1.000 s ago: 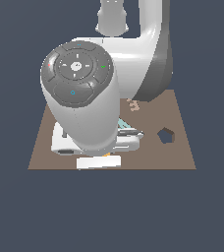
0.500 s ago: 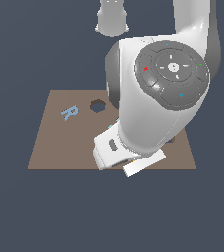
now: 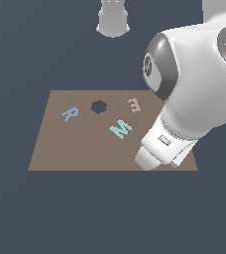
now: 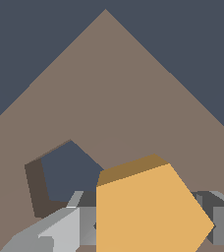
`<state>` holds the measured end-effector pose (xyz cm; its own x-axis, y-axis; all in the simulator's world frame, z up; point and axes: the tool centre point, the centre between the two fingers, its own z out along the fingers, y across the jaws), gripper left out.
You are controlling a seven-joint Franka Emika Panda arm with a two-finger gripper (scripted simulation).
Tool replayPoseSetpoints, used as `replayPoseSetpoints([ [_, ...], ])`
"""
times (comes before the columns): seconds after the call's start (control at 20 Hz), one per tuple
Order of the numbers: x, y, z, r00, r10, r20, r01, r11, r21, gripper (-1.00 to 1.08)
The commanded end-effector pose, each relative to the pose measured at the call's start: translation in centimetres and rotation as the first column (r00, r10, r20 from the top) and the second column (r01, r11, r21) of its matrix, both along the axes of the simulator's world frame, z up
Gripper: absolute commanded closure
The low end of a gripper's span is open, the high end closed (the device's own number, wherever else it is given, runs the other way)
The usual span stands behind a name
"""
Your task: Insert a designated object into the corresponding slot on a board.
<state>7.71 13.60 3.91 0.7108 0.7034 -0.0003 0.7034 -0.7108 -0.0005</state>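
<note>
In the wrist view the orange pentagon block point(image 4: 148, 209) sits between my gripper's point(image 4: 143, 227) two grey fingers point(image 4: 60, 227), held just above the brown board point(image 4: 114, 98). The gripper is shut on the block. The dark pentagon slot point(image 4: 60, 177) lies beside the block, partly covered by its edge; the block is not in it. In the exterior view the board point(image 3: 75, 149) shows, but my arm point(image 3: 184, 109) hides the block and the pentagon slot.
On the board lie a blue letter R point(image 3: 69, 113), a teal letter M point(image 3: 120, 128) and a small tan letter m point(image 3: 134, 104). A dark hexagon cutout point(image 3: 99, 106) is between R and m. The arm's base point(image 3: 113, 17) stands behind the board.
The arm has swung from the exterior view's left to its right. It now covers the board's right part and uncovers the letters and the hexagon cutout.
</note>
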Motion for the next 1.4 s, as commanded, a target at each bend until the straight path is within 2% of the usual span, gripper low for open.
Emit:
replayPoseSetpoints([
  [0.0,-0.9,1.5,0.1,0.997,0.074,0.0,-0.074,0.997,0.0,1.08],
  [0.35,-2.7,3.7,0.1,0.982,0.189,0.0,-0.189,0.982,0.0,1.08],
  [0.9,-3.0,3.9,-0.9,0.979,0.202,-0.001,-0.202,0.979,-0.001,1.08],
  [0.95,-3.0,3.9,-0.9,0.979,0.202,-0.001,-0.202,0.979,-0.001,-0.92],
  [1.35,-3.0,3.9,-0.9,0.979,0.202,-0.001,-0.202,0.979,-0.001,-0.92],
])
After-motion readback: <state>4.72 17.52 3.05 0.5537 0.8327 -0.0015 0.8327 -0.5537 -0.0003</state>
